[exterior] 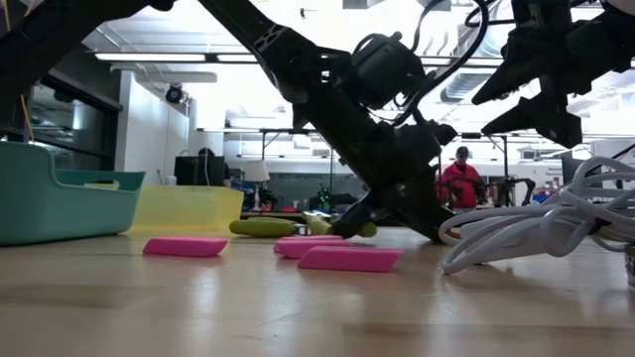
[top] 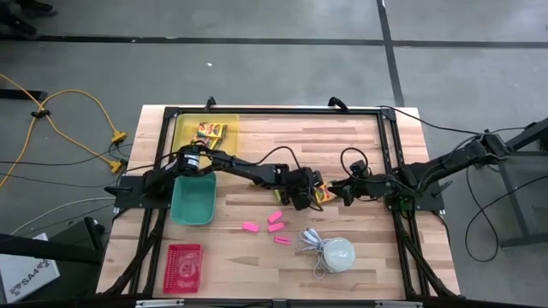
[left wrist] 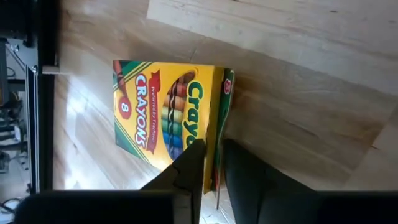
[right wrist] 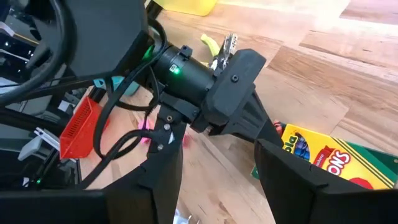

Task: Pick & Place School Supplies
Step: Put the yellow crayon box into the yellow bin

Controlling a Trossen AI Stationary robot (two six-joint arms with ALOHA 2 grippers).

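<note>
1. I'm looking into a robotics lab or workshop, not a home.
2. My wooden table (top: pixel 360 154) sits on a bare grey concrete floor (top: pixel 257 77) marked with dark tape lines.
3. A yellow extension cord (top: pixel 77 120) trails loose across that floor.
4. Across the table I see long ceiling strip lights (exterior: pixel 159 57), open ductwork and more equipment benches.
5. A person in a red top (exterior: pixel 461 180) stands far back.

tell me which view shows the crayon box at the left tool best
Left wrist view: the crayon box is near the middle, label readable. Right wrist view shows one end; high view, a small patch; low view hides it.
</note>
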